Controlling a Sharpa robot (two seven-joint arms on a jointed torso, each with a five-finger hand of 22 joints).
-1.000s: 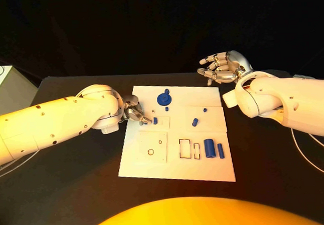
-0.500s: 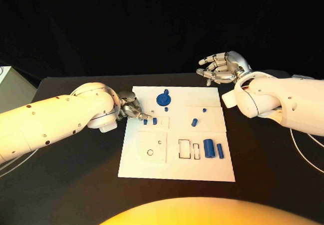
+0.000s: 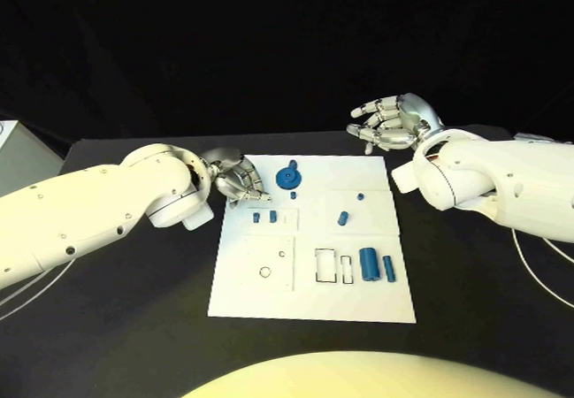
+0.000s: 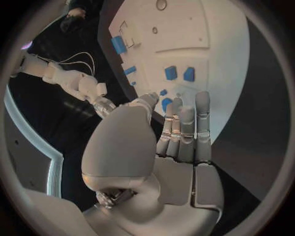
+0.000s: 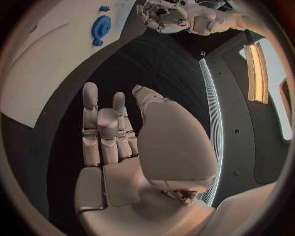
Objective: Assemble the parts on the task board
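White board (image 3: 368, 293), centre table, with blue pieces including a round disc (image 3: 288, 175) at its 12 o'clock; left hand (image 3: 239, 181) released beside the disc, right hand (image 3: 393, 123) released at 1 o'clock off-board; next grasp wants slow, square fingertip alignment.

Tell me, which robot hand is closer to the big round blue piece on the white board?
The left hand. Its fingers are right beside the round blue piece, over the board's edge. The right hand hovers off past the board's far right corner.
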